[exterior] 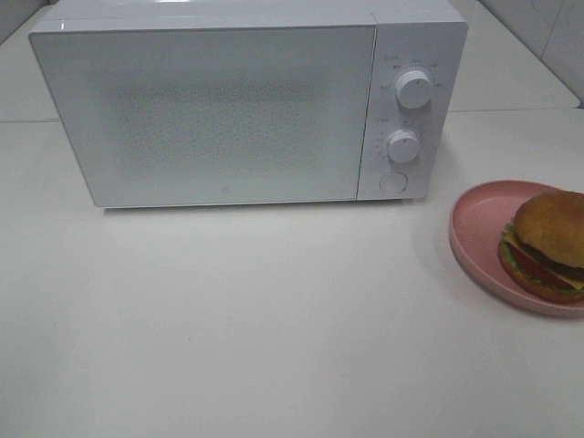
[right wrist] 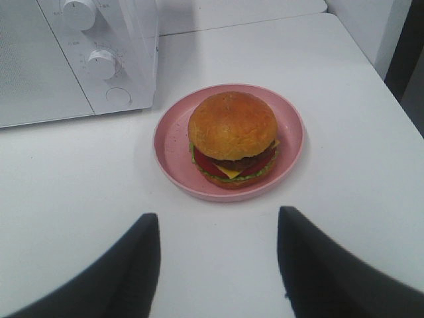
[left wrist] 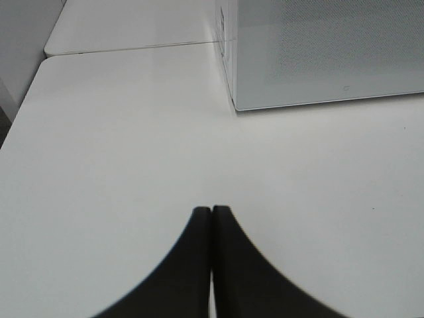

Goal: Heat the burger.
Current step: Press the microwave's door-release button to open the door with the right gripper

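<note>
Left gripper [left wrist: 212,211] pressed together over bare desk [exterior: 274,319]. Microwave [exterior: 210,109] door shut. On the right, the burger [exterior: 550,239] sits on its pink plate [exterior: 474,233], right gripper [right wrist: 218,213] spread and empty nearby. Probably soft, with layers that may slide: squeeze the bun's sides gently.

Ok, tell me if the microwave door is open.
No, the microwave door is shut flush, and the burger sits on the plate outside.
</note>
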Available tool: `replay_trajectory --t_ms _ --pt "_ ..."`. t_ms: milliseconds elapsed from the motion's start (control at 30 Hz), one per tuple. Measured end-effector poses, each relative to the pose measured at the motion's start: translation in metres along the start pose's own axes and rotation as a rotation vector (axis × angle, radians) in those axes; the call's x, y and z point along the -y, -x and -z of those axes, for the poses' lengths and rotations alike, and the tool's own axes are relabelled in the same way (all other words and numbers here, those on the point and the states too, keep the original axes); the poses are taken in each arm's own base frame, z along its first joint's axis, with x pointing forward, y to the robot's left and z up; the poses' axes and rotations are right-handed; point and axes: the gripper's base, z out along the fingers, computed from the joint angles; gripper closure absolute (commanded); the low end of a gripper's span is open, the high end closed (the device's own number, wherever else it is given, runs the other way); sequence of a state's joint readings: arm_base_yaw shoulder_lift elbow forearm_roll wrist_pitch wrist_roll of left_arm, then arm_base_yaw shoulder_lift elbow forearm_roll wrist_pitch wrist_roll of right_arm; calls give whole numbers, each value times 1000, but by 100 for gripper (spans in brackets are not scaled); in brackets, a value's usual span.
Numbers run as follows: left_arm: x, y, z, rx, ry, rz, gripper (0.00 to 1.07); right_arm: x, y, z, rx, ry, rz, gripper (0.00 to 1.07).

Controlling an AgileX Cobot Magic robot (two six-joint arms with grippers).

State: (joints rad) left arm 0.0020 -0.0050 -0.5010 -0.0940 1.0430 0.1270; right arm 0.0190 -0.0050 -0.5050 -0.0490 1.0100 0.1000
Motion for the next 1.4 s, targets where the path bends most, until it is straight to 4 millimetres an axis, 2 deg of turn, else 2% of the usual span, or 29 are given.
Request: replay_trajectory --t_ms 1400 --pt "0 0 0 0 0 0 107 0 0 0 0 0 0 55"
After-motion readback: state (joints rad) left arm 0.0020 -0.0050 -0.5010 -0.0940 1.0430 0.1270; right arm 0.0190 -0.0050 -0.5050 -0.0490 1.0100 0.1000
